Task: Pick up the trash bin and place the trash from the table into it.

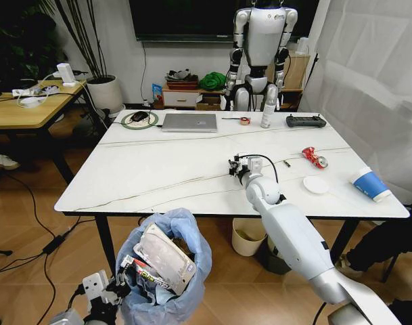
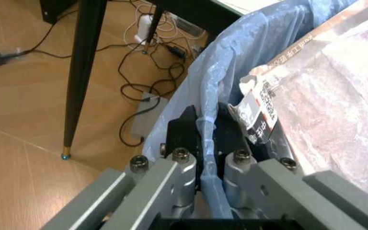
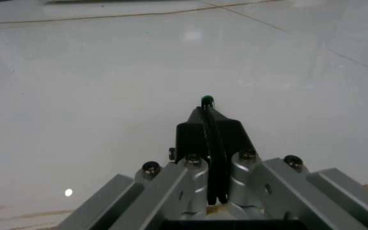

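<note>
Pinched fingers (image 2: 187,125) of the left gripper (image 2: 204,125) clamp the blue-bagged rim of the trash bin (image 1: 166,271), held below the near edge of the table (image 1: 158,176), its body hidden by the puffy liner and a flat packet (image 1: 166,257) sticking out. Above the bare middle of that marble top, the right gripper (image 3: 208,117) hangs with its jaws pressed together on a small green-tipped thing. Farther right lie a crushed red can (image 1: 314,158), a white disc (image 1: 316,184) and a blue paper cup (image 1: 371,185), with a silver laptop (image 1: 189,122) at the far edge.
</note>
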Motion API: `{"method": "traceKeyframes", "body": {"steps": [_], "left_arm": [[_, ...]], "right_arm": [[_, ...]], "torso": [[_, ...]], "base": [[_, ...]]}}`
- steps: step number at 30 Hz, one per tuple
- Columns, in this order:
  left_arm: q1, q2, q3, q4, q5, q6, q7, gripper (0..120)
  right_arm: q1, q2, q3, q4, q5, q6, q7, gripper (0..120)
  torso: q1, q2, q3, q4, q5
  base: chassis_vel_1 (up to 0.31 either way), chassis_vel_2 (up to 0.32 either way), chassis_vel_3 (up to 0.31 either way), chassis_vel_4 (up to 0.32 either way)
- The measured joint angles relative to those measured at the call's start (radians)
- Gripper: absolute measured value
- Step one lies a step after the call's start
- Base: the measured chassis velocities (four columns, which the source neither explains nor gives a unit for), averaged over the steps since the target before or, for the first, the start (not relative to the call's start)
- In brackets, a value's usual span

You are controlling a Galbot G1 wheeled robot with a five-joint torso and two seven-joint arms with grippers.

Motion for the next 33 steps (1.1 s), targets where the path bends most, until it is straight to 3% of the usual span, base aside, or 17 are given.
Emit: {"method": "traceKeyframes", "body": {"steps": [7, 9, 14, 17, 28, 33], "left_arm": [[-0.002, 0.002, -0.002, 0.000, -0.003, 0.001, -0.001, 0], [-0.002, 0.002, -0.002, 0.000, -0.004, 0.001, -0.001, 0], [-0.004, 0.001, -0.001, 0.001, -0.004, 0.001, -0.001, 0], [-0.004, 0.001, -0.001, 0.001, -0.005, 0.002, -0.001, 0], [-0.006, 0.001, 0.000, 0.001, -0.006, 0.002, -0.001, 0], [-0.006, 0.000, 0.002, 0.001, -0.006, 0.003, -0.001, 0]], "right_arm": [[0.000, 0.003, 0.002, -0.017, -0.003, 0.002, -0.004, 31], [0.000, 0.003, 0.002, -0.019, -0.003, 0.002, -0.005, 32], [-0.002, 0.001, 0.001, -0.024, -0.015, 0.005, -0.012, 52], [-0.003, 0.000, 0.000, -0.027, -0.024, 0.007, -0.014, 51], [-0.012, -0.008, -0.004, -0.020, -0.029, 0.010, -0.018, 8], [-0.015, -0.012, -0.006, -0.015, -0.029, 0.010, -0.020, 0]], "torso": [[0.000, 0.000, 0.000, 0.0000, 0.0000], [0.000, 0.000, 0.000, 0.0000, 0.0000], [0.000, 0.000, 0.000, 0.0000, 0.0000], [0.000, 0.000, 0.000, 0.0000, 0.0000], [0.000, 0.000, 0.000, 0.0000, 0.0000], [0.000, 0.000, 0.000, 0.0000, 0.0000]], "base": [[0.000, 0.000, 0.000, 0.000], [0.000, 0.000, 0.000, 0.000], [0.000, 0.000, 0.000, 0.000], [0.000, 0.000, 0.000, 0.000], [0.000, 0.000, 0.000, 0.000], [0.000, 0.000, 0.000, 0.000]]}}
